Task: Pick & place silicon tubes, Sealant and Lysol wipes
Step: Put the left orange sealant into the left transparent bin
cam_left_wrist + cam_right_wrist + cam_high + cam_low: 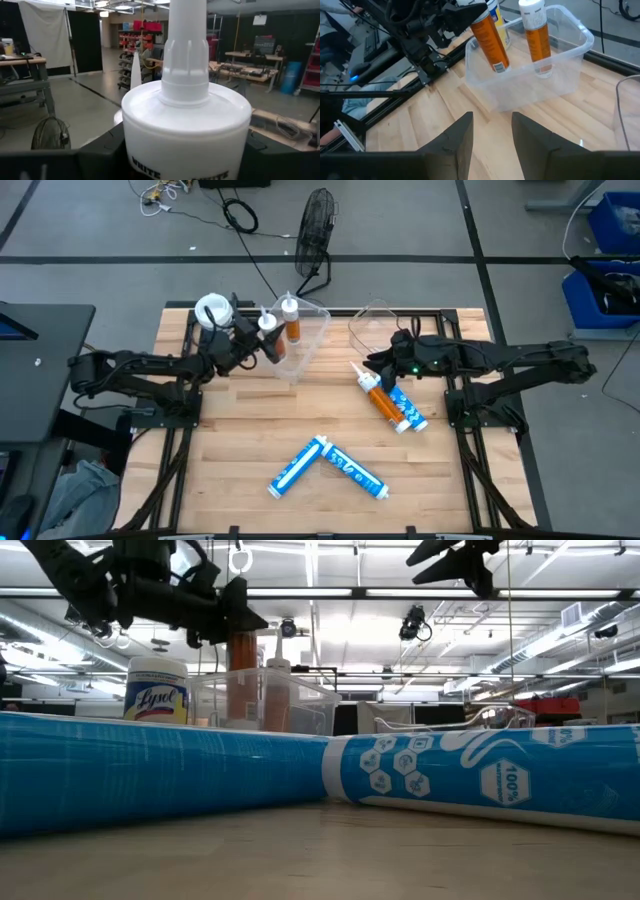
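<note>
My left gripper (256, 340) is shut on an orange sealant tube (490, 37) with a white cap, held tilted over the clear bin (305, 345). A second orange tube (538, 42) stands upright in that bin. The white-lidded Lysol wipes canister (212, 310) stands beside the bin, toward the table's left edge. My right gripper (372, 365) is open and empty, above the table just beyond a lying orange tube (378, 398) and a blue-white tube (406, 410). Two more blue-white tubes (300, 465) (354, 471) lie near the table's front. My left gripper pinches the orange tube between its two fingers near the white capped upper end (472, 11), coming level from the table's left side, fingers across the tube. The tube slants with its nozzle up, its lower end (501, 66) inside the bin; whether it touches the floor, I cannot tell.
A second clear container (375, 320) sits at the table's far edge, right of the bin. A fan (315, 230) and cables lie on the floor beyond the table. Bare wood lies in the table's middle, between the bin and the near tubes.
</note>
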{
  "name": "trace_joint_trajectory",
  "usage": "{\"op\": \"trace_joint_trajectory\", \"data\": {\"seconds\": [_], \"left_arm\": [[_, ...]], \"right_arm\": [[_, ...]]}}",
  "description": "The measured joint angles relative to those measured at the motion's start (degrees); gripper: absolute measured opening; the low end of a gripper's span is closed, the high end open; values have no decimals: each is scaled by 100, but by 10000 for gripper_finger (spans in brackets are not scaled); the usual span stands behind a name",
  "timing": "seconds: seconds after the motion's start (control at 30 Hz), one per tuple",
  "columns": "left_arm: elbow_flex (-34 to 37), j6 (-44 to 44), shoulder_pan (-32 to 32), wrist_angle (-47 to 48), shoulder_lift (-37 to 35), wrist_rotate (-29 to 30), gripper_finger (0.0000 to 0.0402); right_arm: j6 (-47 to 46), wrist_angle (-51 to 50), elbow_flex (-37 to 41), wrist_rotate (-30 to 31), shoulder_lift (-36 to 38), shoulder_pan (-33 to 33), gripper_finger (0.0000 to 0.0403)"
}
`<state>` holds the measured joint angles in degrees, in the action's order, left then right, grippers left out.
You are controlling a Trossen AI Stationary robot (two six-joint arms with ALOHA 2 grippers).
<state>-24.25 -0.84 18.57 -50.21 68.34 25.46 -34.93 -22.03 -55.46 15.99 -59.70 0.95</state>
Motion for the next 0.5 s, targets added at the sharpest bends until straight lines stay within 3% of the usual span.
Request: {"op": "trace_joint_trajectory", "data": {"seconds": [0.5], "left_arm": [[19,9,98,-624,1037,-130,215]], "right_arm": [[-65,598,0,-378,-714,0,136]]}}
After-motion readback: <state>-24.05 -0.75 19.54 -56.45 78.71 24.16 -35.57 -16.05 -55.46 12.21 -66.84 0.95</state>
